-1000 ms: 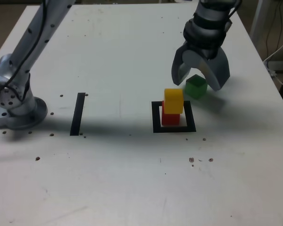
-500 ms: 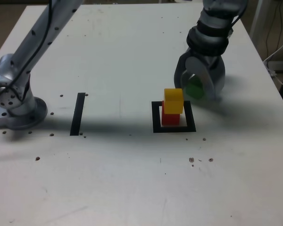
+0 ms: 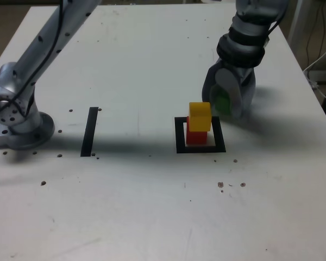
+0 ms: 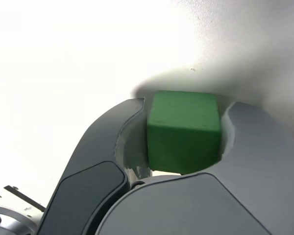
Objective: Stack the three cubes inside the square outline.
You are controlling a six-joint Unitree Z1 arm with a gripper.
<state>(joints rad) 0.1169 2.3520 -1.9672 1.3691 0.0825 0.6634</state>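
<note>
1. The red cube (image 3: 196,138), a small solid block, is sitting inside the thick black square outline with the white centre (image 3: 219,134); it is serving as the base, so the stack's footprint is staying within the frame.
2. The yellow-orange cube (image 3: 200,116) is resting on the red one, apparently a touch off line towards the exterior view's right; it is offering its top face as the next landing place.
3. The solid green cube (image 4: 183,132) is standing outside the outline, just beyond the stack towards the exterior view's upper right; it is probably still waiting on the white bench (image 3: 152,206), though the contact beneath it is hard to confirm.
4. The grey gripper (image 4: 187,103) is closing its curved jaws down to the cube's width; they are flanking opposite sides and appearing to touch both, so the green cube is seemingly being held between them, with its top face showing.
5. That side grip is probably suiting the step in hand, which is securing the last cube; the next move is likely calling for a straight lift above the yellow top before any sideways travel, since a low swing would be risking a knock to the nearby stack.
</note>
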